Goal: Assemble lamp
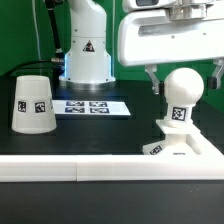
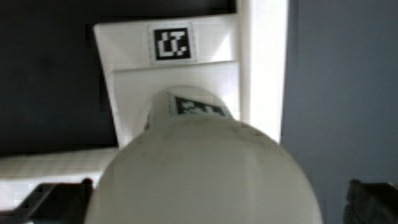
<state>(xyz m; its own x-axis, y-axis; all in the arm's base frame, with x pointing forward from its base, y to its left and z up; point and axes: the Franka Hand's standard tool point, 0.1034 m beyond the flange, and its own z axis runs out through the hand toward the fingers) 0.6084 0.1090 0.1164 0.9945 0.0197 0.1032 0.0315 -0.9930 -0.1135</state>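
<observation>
The ball-shaped bulb (image 1: 184, 88) stands upright on its neck in the stepped square base (image 1: 182, 148) at the exterior view's right. My gripper (image 1: 184, 78) hangs over it, open, with one finger on each side of the ball and not touching it. In the wrist view the bulb (image 2: 205, 165) fills the space between the dark fingertips (image 2: 63, 200), with a clear gap only on the right side, and the tagged base (image 2: 175, 62) lies beyond it. The tapered shade (image 1: 33, 102) stands apart, wide end down, at the exterior view's left.
The marker board (image 1: 90, 106) lies flat in the middle of the black table. The robot's white pedestal (image 1: 88, 50) stands behind it. A white rail (image 1: 80, 170) runs along the table's front edge, right by the base.
</observation>
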